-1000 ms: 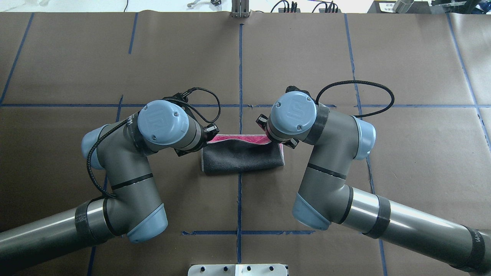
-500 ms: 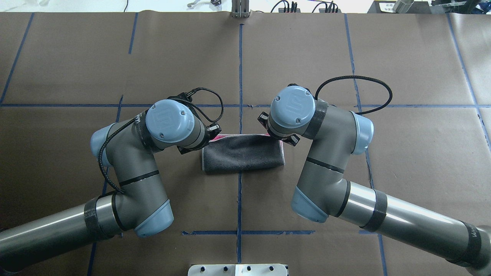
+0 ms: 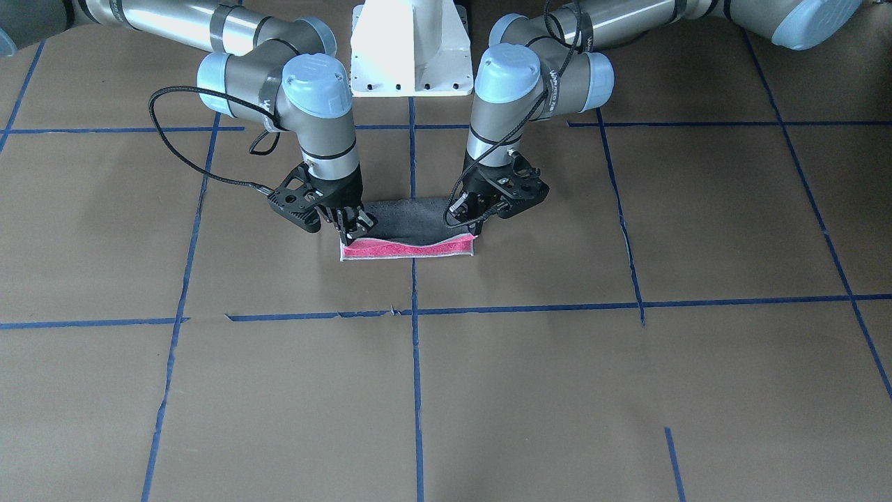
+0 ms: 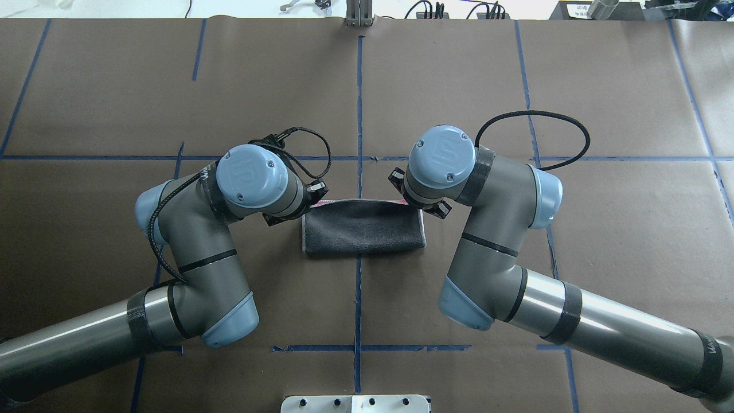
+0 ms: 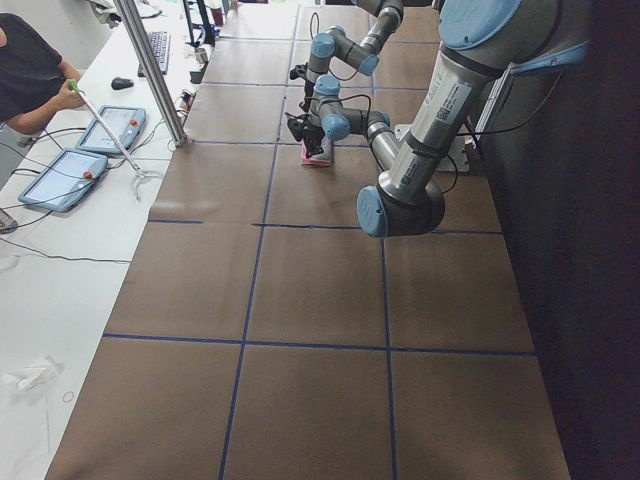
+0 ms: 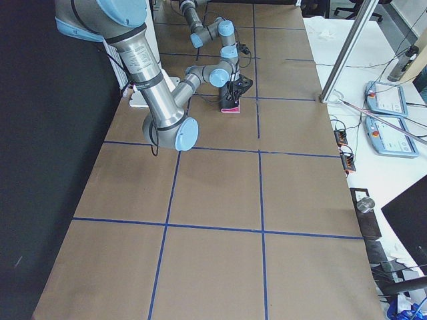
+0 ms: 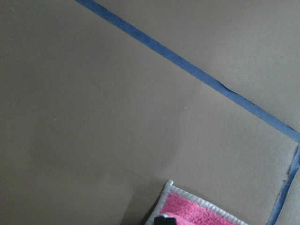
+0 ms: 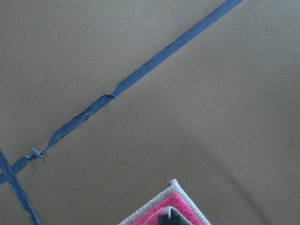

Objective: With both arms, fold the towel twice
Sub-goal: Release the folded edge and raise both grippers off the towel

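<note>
The towel (image 4: 362, 234) lies folded in half at the table's middle, grey face up, with a thin pink strip (image 3: 408, 249) along its far edge. My left gripper (image 3: 465, 215) is at the strip's far corner on my left side. My right gripper (image 3: 353, 230) is at the other far corner. Both look shut on the top layer's corners, low over the table. Each wrist view shows a pink corner with a whitish border, in the left wrist view (image 7: 197, 211) and the right wrist view (image 8: 164, 208), with a black fingertip (image 7: 161, 220) on it.
Brown paper with blue tape lines (image 4: 359, 115) covers the table. The white pedestal base (image 3: 411, 56) stands on the robot's side. A metal pole (image 5: 150, 70) and an operator (image 5: 30, 70) with tablets are beyond the far table edge.
Both grippers moved away from the robot and down with the top layer. The wide pink band seen one second ago has shrunk to a thin strip.
</note>
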You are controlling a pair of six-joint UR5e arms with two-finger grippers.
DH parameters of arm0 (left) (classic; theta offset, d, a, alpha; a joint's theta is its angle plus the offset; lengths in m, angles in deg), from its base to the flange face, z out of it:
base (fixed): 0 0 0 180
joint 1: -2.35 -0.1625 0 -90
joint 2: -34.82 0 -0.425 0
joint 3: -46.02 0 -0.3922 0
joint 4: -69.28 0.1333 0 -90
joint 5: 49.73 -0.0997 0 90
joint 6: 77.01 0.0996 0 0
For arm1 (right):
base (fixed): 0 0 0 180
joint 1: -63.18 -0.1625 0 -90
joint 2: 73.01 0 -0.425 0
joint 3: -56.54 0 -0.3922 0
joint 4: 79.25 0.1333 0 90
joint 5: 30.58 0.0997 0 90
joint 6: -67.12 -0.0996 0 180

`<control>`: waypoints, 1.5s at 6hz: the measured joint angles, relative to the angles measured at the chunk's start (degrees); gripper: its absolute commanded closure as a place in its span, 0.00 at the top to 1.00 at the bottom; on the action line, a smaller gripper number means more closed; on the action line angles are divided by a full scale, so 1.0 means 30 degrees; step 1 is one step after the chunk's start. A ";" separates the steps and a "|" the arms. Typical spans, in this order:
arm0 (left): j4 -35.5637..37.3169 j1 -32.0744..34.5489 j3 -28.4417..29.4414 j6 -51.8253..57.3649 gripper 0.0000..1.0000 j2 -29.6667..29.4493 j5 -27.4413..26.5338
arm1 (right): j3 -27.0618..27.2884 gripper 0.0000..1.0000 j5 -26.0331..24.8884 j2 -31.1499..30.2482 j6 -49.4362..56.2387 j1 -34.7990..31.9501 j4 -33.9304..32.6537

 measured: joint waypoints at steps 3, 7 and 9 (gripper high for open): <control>-0.1090 0.0156 0.0392 -0.0011 0.78 0.0000 0.0007 | -0.0040 0.65 -0.0013 0.0053 -0.0040 -0.0061 0.0009; -0.2512 0.0862 -0.0587 -0.0051 0.78 0.0218 0.0237 | 0.2146 0.66 0.0684 -0.1343 -0.0140 0.1201 0.0049; -0.2528 0.1025 -0.0710 -0.0029 0.78 0.0338 0.0246 | 0.2916 0.65 0.0696 -0.2181 -0.0531 0.1975 0.0031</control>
